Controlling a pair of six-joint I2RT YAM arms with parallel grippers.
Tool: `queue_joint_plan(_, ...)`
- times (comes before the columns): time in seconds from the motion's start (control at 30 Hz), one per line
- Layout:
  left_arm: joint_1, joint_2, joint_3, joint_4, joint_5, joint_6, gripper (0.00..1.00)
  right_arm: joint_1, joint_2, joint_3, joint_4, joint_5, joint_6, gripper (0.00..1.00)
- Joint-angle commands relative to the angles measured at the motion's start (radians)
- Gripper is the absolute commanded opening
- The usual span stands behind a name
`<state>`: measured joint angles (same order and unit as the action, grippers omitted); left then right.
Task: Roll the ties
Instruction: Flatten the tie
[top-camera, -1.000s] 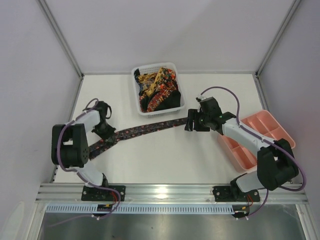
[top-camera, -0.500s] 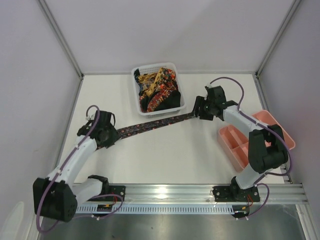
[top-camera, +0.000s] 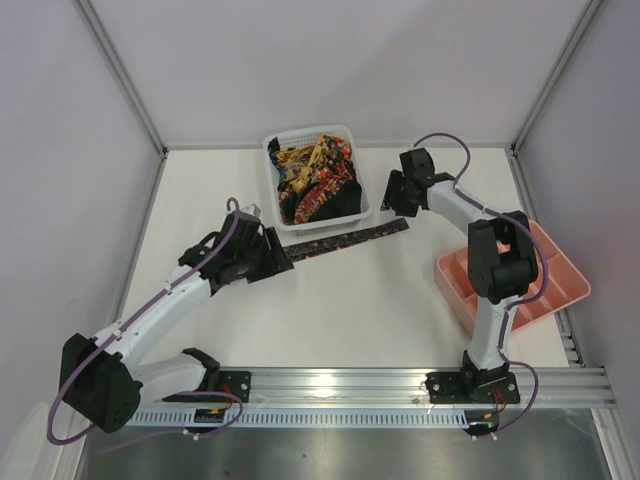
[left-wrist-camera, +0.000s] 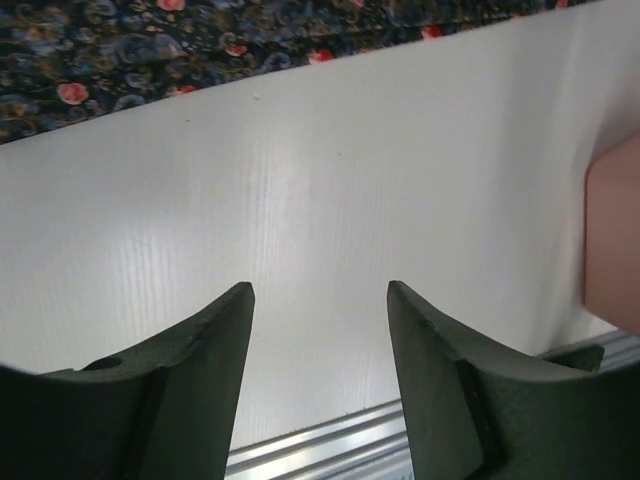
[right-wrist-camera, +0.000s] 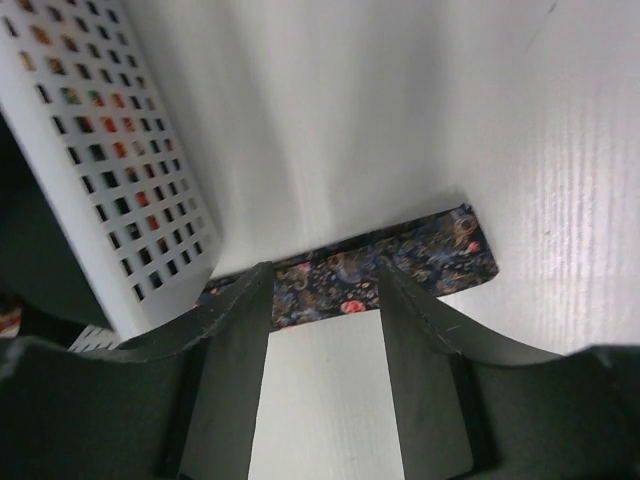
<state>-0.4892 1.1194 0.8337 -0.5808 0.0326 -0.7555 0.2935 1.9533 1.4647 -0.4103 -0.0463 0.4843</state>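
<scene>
1. A white table with a matte, finely ribbed surface stands inside pale, smooth walls. A ridged aluminium rail runs along its near edge.
2. A long, narrow fabric tie, dark with small red and blue-grey flowers, lies flat and almost straight on the table, stretched between the two grippers.
3. The left gripper is over bare table, its two dark, wedge-shaped fingers spread apart with nothing between them. The tie crosses just beyond its fingertips, along the top of the left wrist view.
4. The right gripper also has its jaws apart and grips nothing. The tie's squared-off end lies just ahead of its fingertips and a little to one side. Whether the tips touch the cloth cannot be told.
5. A white plastic mesh basket, its wall punched with rows of square holes, stands close beside the right gripper, and the tie runs along its base. Seen from above, it holds a crumpled heap of ties in black, red, orange and yellow.
6. A pink moulded plastic compartment tray sits well apart from the right gripper, back toward that arm's base.
</scene>
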Motion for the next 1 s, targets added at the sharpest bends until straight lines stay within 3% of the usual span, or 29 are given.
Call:
queue_joint_plan(0.0, -0.025, 0.011, 0.074, -0.066, 0.074, 0.061, 0.61, 0.018, 0.039, 0.06, -0.059, 0.117, -0.05, 0.52)
queue_joint_plan(0.33, -0.045, 0.031, 0.309, -0.212, 0.133, 0.117, 0.59, 0.075, 0.09, 0.0, -0.173, 0.186, -0.069, 0.51)
queue_joint_plan(0.7, -0.046, 0.089, 0.28, -0.22, 0.17, 0.192, 0.6, 0.301, -0.266, -0.49, -0.179, 0.014, 0.071, 0.51)
queue_joint_plan(0.83, -0.051, 0.115, 0.237, -0.171, 0.213, 0.199, 0.6, 0.419, -0.353, -0.572, -0.223, 0.019, 0.091, 0.51)
queue_joint_plan(0.97, -0.086, 0.18, 0.252, -0.119, 0.26, 0.208, 0.6, 0.435, -0.497, -0.609, -0.257, 0.033, 0.086, 0.54)
